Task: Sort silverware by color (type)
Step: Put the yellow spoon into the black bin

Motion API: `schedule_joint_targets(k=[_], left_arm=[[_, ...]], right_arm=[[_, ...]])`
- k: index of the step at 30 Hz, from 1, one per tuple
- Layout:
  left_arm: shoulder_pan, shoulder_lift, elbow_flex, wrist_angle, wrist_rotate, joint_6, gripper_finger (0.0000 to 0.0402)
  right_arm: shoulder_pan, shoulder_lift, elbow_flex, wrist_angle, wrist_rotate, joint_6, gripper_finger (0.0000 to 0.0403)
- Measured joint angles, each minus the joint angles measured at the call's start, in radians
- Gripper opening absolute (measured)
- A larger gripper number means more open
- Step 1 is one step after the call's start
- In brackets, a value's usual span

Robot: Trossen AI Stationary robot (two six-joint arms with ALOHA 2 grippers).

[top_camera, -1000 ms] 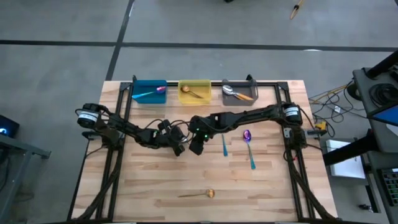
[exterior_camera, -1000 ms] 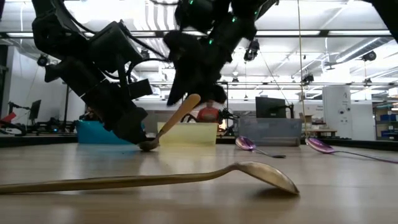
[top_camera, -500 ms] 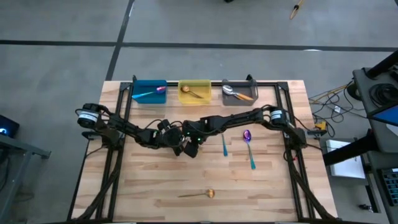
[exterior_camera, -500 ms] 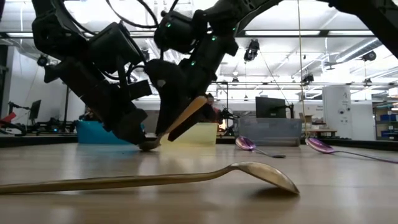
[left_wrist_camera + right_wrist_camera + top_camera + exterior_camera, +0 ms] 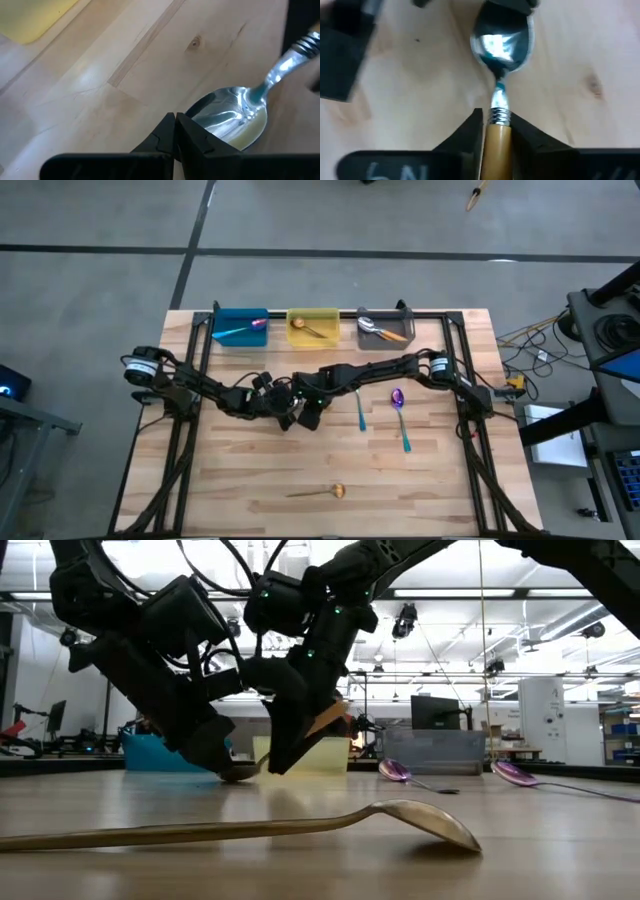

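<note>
A spoon with a silver bowl (image 5: 502, 42) and an orange handle (image 5: 328, 718) is at the table's middle. Its bowl (image 5: 240, 772) is on the wood and its handle is raised toward the right. My left gripper (image 5: 175, 119) is shut, with its tip at the bowl's rim. My right gripper (image 5: 495, 125) is shut on the handle. In the high view both grippers (image 5: 298, 416) meet over the spoon and hide it. A gold spoon (image 5: 325, 492) lies near the front edge. Two purple spoons with teal handles (image 5: 361, 412) (image 5: 400, 415) lie to the right. My left gripper presses its shut fingertips (image 5: 172, 125) on the bowl's rim (image 5: 197, 107), at the end away from the handle. The fingers slant down from the table's left. The bowl rests on the wood. My right gripper pinches the orange handle (image 5: 495, 142) between its two fingers, just behind the metal collar (image 5: 499, 115). The fingers slant down from the table's right and lie roughly along the handle. The spoon is tilted, with its bowl on the table and its handle raised.
A blue bin (image 5: 240, 328), a yellow bin (image 5: 313, 328) and a gray bin (image 5: 385, 328) stand along the far edge, each with spoons inside. Bare wood lies at the near left and near right of the table (image 5: 230, 480).
My right gripper has come down and toward the table's left, onto the raised orange handle. It has then shut on the handle. The spoon has stayed tilted with its bowl on the table under my left gripper.
</note>
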Motion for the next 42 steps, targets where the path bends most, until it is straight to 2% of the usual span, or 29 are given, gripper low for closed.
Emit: schedule_joint_targets(k=[3, 7, 12, 22, 27, 32, 39, 42], left_arm=[[-0.001, -0.005, 0.0, 0.0, 0.006, 0.0, 0.0], [-0.013, -0.025, 0.0, -0.004, 0.01, -0.001, 0.0], [-0.02, -0.088, -0.001, -0.005, -0.035, 0.015, 0.0], [-0.02, -0.308, 0.0, -0.007, -0.096, 0.143, 0.0], [-0.019, -0.42, 0.0, 0.014, -0.149, 0.263, 0.0], [-0.015, -0.517, 0.0, 0.041, -0.177, 0.393, 0.0], [0.023, -0.609, 0.001, 0.111, -0.178, 0.563, 0.0], [0.05, -0.631, 0.001, 0.116, -0.178, 0.599, 0.0]], right_arm=[[0.0, -0.001, 0.008, -0.029, 0.043, -0.035, 0.0031], [0.001, -0.007, 0.023, -0.074, 0.047, -0.087, 0.0031], [-0.007, -0.043, 0.029, -0.102, 0.045, -0.163, 0.0031], [-0.063, -0.154, 0.03, -0.281, 0.053, -0.341, 0.0031], [-0.104, -0.21, 0.03, -0.365, 0.139, -0.468, 0.0031], [-0.179, -0.28, 0.029, -0.458, 0.237, -0.605, 0.0031], [-0.357, -0.386, -0.007, -0.444, 0.235, -0.752, 0.0031], [-0.442, -0.437, -0.067, -0.376, 0.221, -0.785, 0.0031]])
